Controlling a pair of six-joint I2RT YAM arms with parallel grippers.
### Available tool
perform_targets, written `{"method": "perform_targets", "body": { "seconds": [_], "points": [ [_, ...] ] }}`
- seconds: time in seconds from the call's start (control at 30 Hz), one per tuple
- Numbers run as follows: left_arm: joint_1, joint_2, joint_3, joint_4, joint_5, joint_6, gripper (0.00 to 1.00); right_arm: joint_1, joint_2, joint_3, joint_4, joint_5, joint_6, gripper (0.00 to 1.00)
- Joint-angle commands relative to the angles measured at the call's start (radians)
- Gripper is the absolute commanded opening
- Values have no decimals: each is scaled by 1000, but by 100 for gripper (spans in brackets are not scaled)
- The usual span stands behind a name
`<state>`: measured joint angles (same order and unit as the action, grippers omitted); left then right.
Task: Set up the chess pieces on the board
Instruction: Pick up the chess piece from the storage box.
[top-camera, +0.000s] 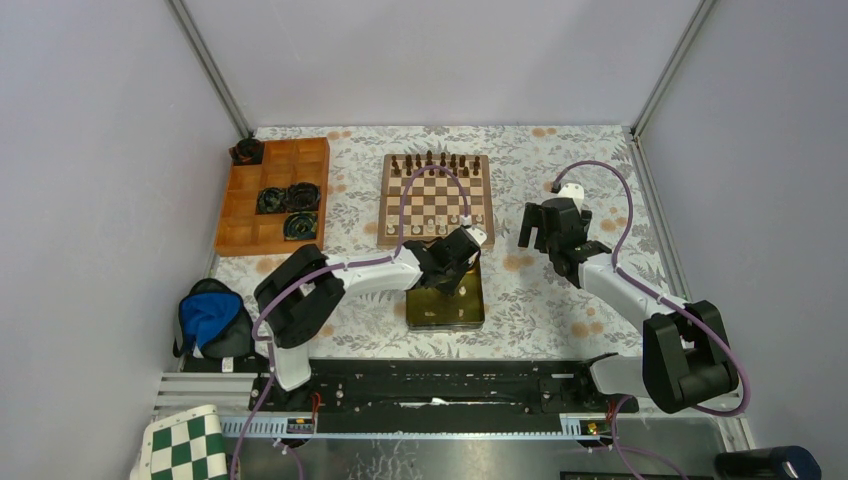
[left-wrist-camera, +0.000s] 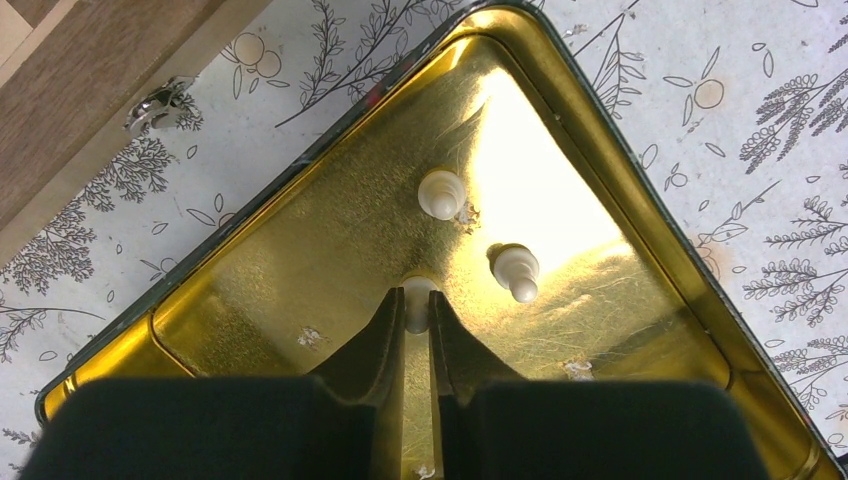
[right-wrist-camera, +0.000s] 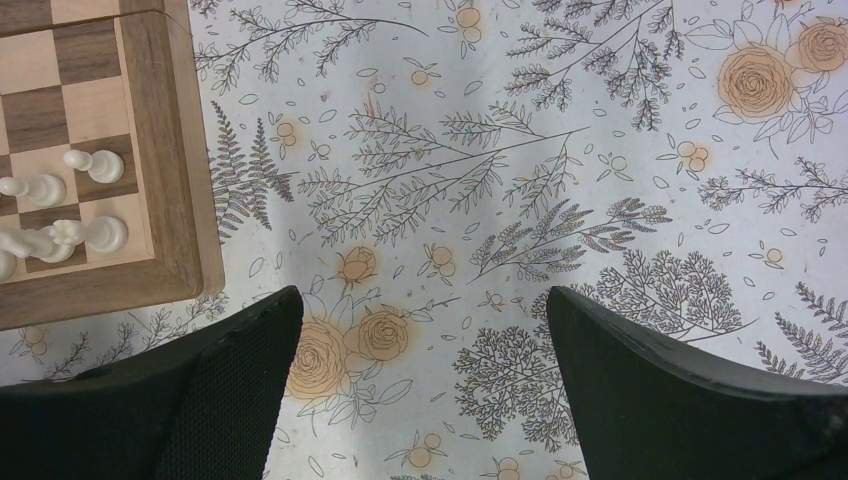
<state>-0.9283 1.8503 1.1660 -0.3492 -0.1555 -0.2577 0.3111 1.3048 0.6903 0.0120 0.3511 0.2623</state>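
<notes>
My left gripper (left-wrist-camera: 418, 306) reaches into a gold tin (left-wrist-camera: 300, 240) and is shut on a small cream-white chess piece (left-wrist-camera: 420, 288), pinched between its fingertips. Two more white pieces (left-wrist-camera: 441, 193) (left-wrist-camera: 515, 270) lie on the tin's floor just beyond it. In the top view this gripper (top-camera: 462, 262) hovers over the tin (top-camera: 446, 310), just in front of the board (top-camera: 434, 200). Several white pieces (right-wrist-camera: 95, 165) stand on the board's near right corner (right-wrist-camera: 175, 150). My right gripper (right-wrist-camera: 425, 340) is wide open and holds nothing, above the flowered cloth to the right of the board.
Dark brown pieces (top-camera: 432, 160) line the board's far rows. An orange compartment tray (top-camera: 272, 195) sits at the left, with a blue bag (top-camera: 210, 315) in front of it. A green-and-white checkered mat (top-camera: 185, 445) lies at the near left. The board's metal clasp (left-wrist-camera: 160, 100) is close to the tin.
</notes>
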Motion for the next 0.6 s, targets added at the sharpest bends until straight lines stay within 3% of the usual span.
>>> {"method": "perform_targets", "body": {
  "seconds": [0.0, 0.37, 0.57],
  "points": [
    [7, -1, 21, 41, 4, 9, 13, -6, -19, 5, 34, 34, -4, 100],
    [7, -82, 69, -75, -60, -3, 1, -6, -22, 5, 33, 36, -6, 100],
    [39, -138, 150, -169, -109, -10, 0, -7, -18, 7, 34, 28, -2, 100]
  ]
}}
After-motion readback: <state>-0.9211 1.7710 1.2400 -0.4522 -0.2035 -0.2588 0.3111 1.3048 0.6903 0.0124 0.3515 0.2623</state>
